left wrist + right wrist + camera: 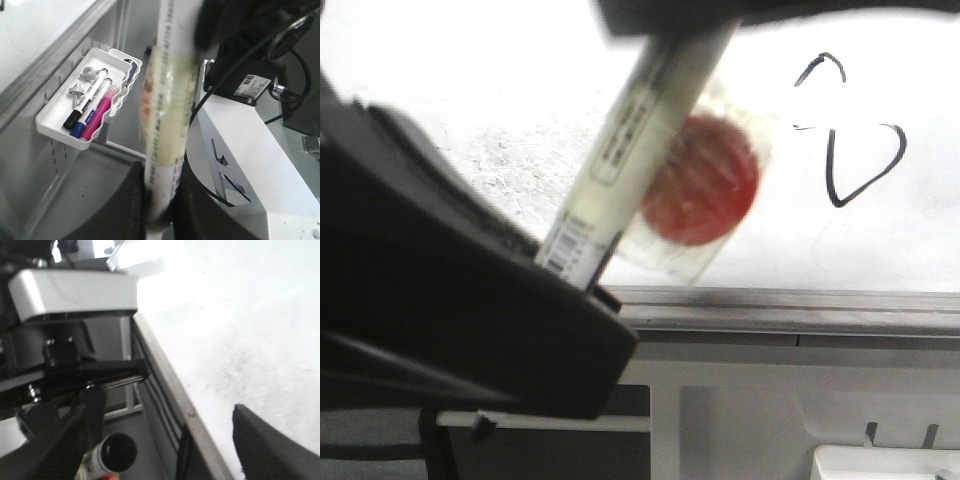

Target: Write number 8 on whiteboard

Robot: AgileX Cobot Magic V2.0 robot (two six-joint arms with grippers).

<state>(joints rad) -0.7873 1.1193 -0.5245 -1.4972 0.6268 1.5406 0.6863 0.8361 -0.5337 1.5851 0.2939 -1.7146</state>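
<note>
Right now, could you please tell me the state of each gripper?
Left gripper: closed on a marker, its barrel wrapped in tape.
Right gripper: open, holding nothing.

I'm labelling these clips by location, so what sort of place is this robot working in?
Probably an office or lab setting, at a wall-mounted whiteboard. Clues: the board's grey metal rail, a black drawn line on it, and a white tray of markers hung on perforated panelling.
</note>
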